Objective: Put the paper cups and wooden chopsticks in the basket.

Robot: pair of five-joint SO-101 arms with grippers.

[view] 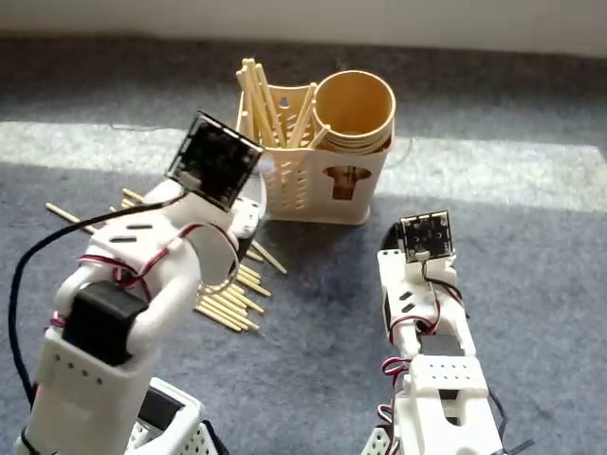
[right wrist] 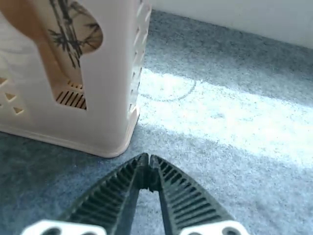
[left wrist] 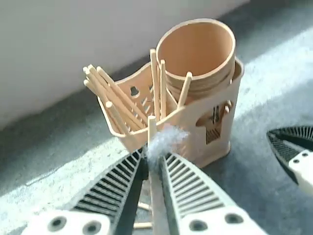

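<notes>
Left hand (left wrist: 154, 157) clamping chopstick (left wrist: 152, 129) lengthwise, tip toward basket (left wrist: 221, 139)

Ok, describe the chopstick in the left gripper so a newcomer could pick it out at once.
Find the basket on the grey carpet, then the left gripper just in front of it. The chopstick is pinched between that gripper's fingers, its tip poking out towards the basket. The other chopsticks stand in the basket or lie loose on the carpet; this one is held.

Grey carpeted table (view: 313, 322) with a cream basket (view: 313, 185) and scattered loose chopsticks (view: 228, 308).
</notes>
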